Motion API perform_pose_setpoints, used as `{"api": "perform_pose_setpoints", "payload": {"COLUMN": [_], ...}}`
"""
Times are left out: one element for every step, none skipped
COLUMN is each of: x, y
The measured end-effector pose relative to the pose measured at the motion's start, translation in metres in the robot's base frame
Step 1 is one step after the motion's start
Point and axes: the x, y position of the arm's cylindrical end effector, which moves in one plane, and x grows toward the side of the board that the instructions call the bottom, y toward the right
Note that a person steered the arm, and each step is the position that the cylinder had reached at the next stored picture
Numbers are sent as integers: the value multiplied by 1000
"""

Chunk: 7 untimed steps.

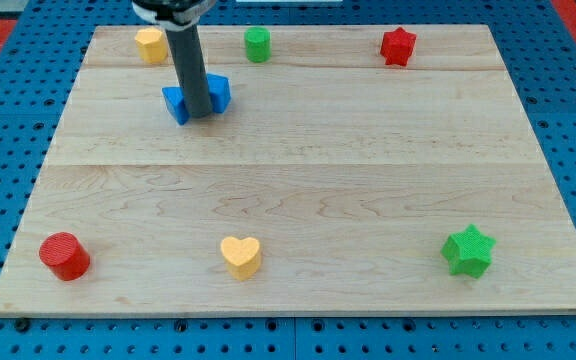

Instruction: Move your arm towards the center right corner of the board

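Note:
My tip (198,113) rests on the wooden board (308,180) at the upper left. It stands right in front of two blue blocks, one (176,102) at its left and one (218,92) at its right, and partly hides them. The rod rises from there to the view's top. The board's right edge at mid height (546,150) lies far to the tip's right.
A yellow block (150,44), a green block (257,43) and a red star (398,46) line the top edge. A red cylinder (64,255), a yellow heart (240,256) and a green star (467,250) sit along the bottom. Blue pegboard surrounds the board.

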Motion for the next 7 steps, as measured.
{"api": "perform_pose_setpoints", "payload": {"x": [-38, 18, 36, 7, 2, -6, 63], "y": [9, 23, -60, -73, 12, 39, 109]}}
